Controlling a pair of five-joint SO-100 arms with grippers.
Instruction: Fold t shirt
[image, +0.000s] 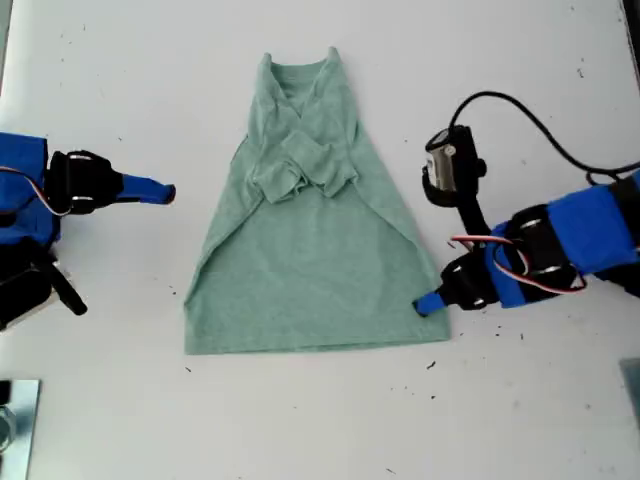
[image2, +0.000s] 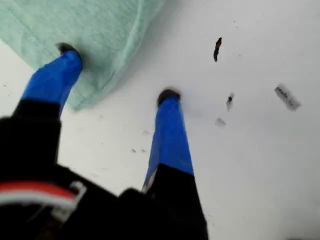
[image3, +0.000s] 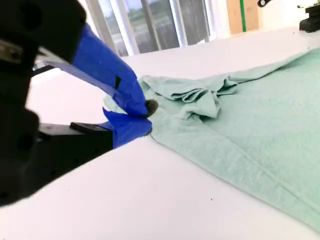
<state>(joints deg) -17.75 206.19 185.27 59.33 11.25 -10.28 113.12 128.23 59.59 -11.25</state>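
Arm bases cut off; my first gripper (image2: 117, 72) gapes, one finger on shirt (image: 315, 270) corner; my second gripper (image3: 142, 117), closed and empty, beside it.

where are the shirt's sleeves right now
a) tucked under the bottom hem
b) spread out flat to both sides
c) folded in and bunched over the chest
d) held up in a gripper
c: the t shirt lies flat with both sleeves crossed inward, bunched on the chest below the neck.

No readable text, label, brand or number appears anywhere in the three views. Small dark specks on the white surface (image2: 260, 165) may be debris rather than print; in the first wrist view they can be made out.
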